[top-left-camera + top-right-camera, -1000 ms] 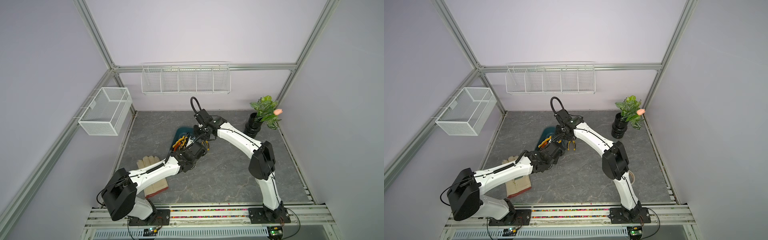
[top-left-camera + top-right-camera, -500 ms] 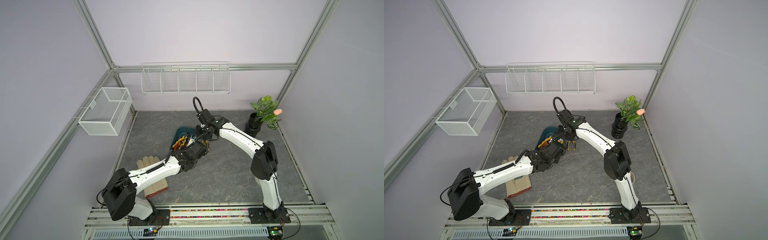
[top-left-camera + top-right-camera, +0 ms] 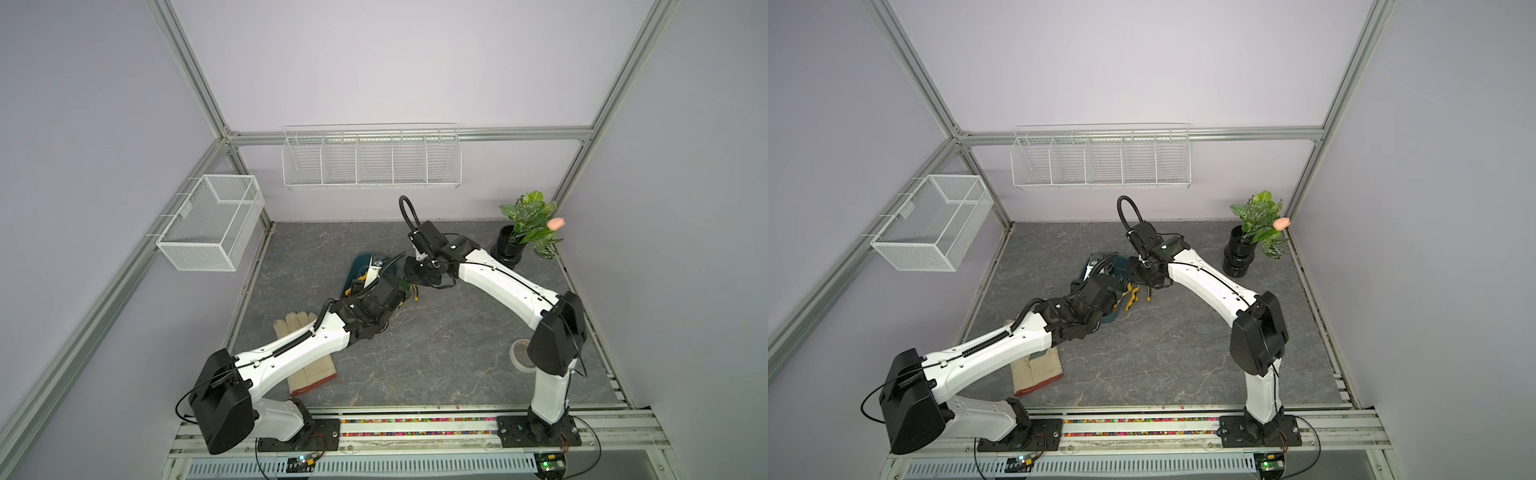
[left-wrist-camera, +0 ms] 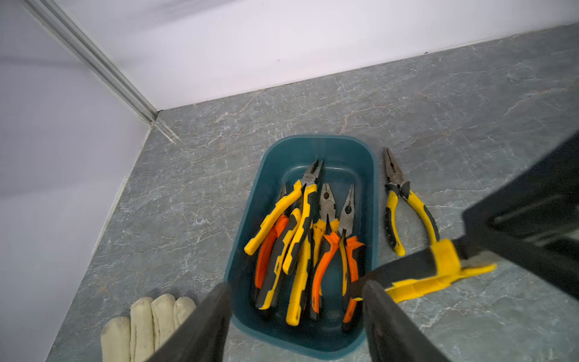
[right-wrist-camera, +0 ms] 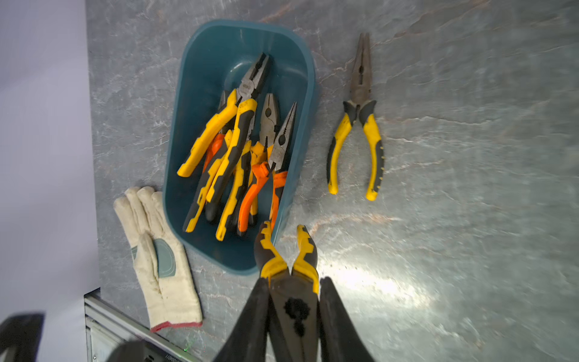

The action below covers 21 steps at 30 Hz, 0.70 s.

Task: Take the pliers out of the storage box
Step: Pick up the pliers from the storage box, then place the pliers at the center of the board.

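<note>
Clamping the right end effector on the dark metal head of one yellow-and-black pair of pliers, handles sticking out past the fingers, and hanging it over the bench just off the robot-side corner of the storage box. Holding the left end effector spread wide open with nothing in it, hovering over the robot-side end of the box, above the handles of the heap of pliers lying inside. Lying flat on the bench just beside the box's long wall, apart from it: one long-nose pair with yellow-and-black handles.
</note>
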{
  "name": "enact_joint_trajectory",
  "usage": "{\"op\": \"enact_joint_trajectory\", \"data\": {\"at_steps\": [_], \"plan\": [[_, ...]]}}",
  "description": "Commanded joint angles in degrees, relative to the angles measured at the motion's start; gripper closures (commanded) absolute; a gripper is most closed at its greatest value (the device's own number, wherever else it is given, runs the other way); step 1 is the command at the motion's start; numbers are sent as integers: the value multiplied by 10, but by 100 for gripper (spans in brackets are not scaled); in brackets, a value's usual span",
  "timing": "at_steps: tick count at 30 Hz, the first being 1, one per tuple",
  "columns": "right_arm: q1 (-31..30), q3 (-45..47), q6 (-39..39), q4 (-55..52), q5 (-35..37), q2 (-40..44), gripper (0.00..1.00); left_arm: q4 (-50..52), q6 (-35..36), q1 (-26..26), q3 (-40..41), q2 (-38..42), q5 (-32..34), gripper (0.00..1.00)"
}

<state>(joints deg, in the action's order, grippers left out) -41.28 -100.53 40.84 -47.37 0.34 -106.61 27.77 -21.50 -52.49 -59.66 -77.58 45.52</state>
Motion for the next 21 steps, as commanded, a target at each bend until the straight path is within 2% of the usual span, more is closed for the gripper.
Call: {"op": "enact_joint_trajectory", "data": {"at_steps": [1, 10, 15, 21], "plan": [[9, 26, -24, -14, 24, 62, 93, 10, -21, 1, 12, 17, 29, 31], [48, 80, -86, -65, 55, 125, 93, 11, -21, 2, 23, 24, 35, 31], [86, 70, -124, -70, 35, 80, 93, 13, -28, 2, 25, 22, 30, 31], [100, -7, -160, -106, 47, -4, 93, 12, -31, 2, 34, 31, 29, 31]]}}
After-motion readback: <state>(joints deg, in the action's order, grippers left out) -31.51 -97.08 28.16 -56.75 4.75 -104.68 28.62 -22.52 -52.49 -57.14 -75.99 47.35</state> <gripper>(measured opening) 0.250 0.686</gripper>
